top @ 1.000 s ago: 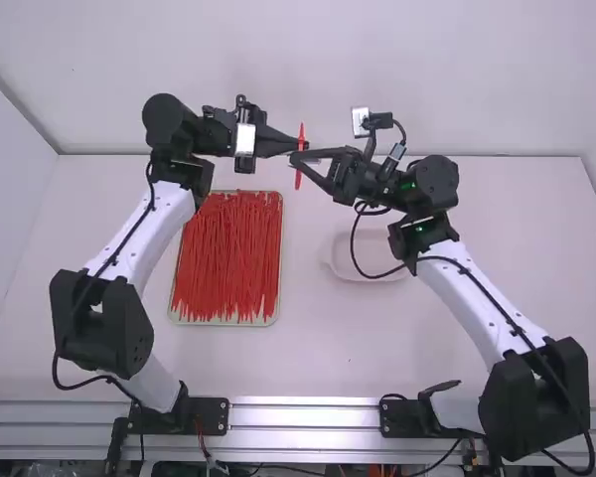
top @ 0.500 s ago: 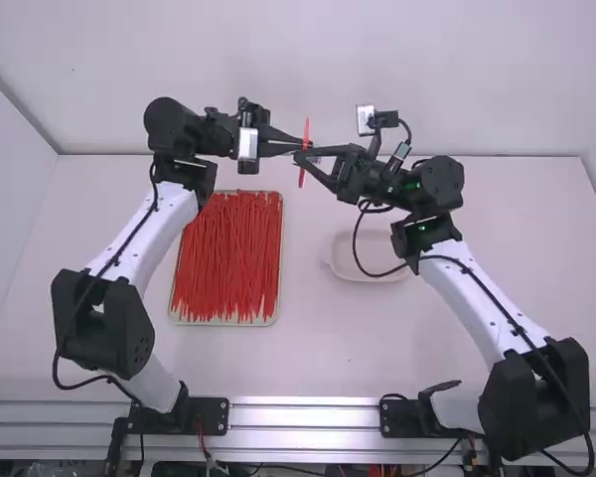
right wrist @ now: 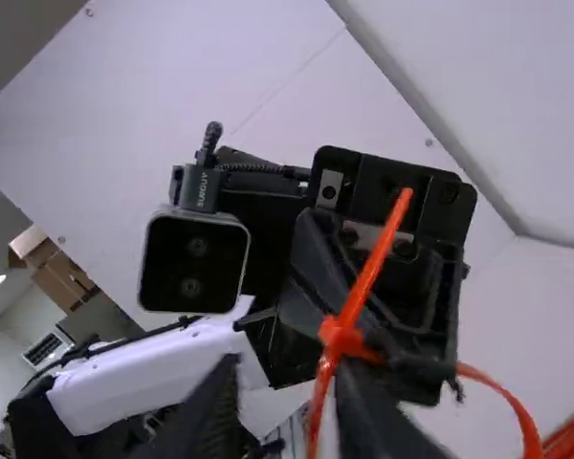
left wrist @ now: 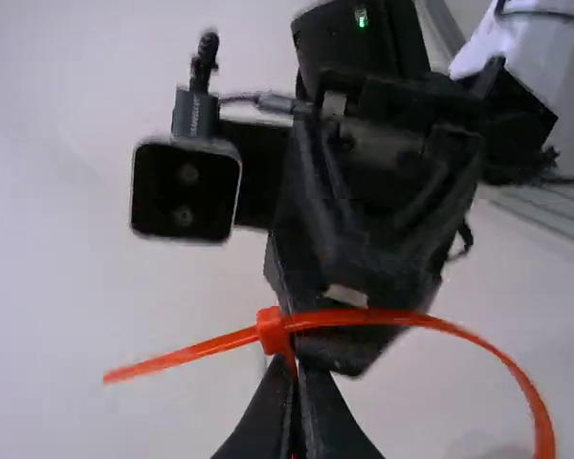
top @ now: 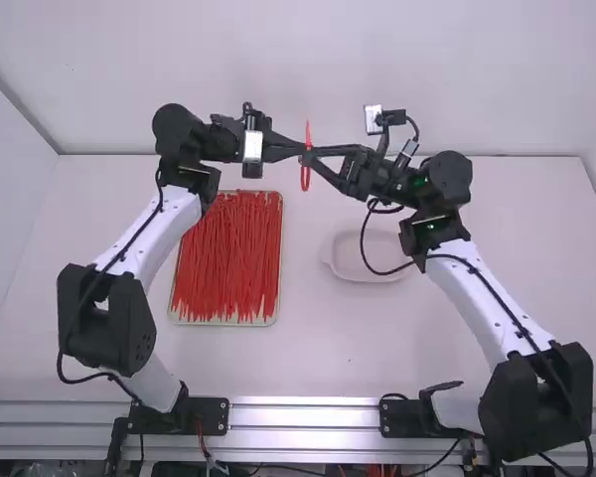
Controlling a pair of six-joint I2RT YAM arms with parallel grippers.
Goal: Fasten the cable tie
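In the high view I saw both arms raised over the far side of the table (top: 536, 229). The left gripper (top: 296, 151) and the right gripper (top: 315, 159) met tip to tip in the air. The red cable tie (top: 306, 171) was held between them, already closed into a loop, beyond the far corner of the tray (top: 223, 323) that held a pile of loose ties (top: 228, 253). A pale dish (top: 330, 260) sat on the table near the tray, under the right arm.

In the left wrist view, the left gripper (left wrist: 292, 421) was pressed together on the strap just beneath the cable tie (left wrist: 273, 330)'s head. The tail stuck out to one side and the loop curved off to the other. The right gripper (left wrist: 359, 349) faced me, its tips slightly apart at the band beside the head.

In the right wrist view, the cable tie (right wrist: 337, 335) ran down into the right gripper (right wrist: 287, 426), lying against one blurred finger. The left gripper (right wrist: 364, 316) stood just behind, the tail crossing its front.
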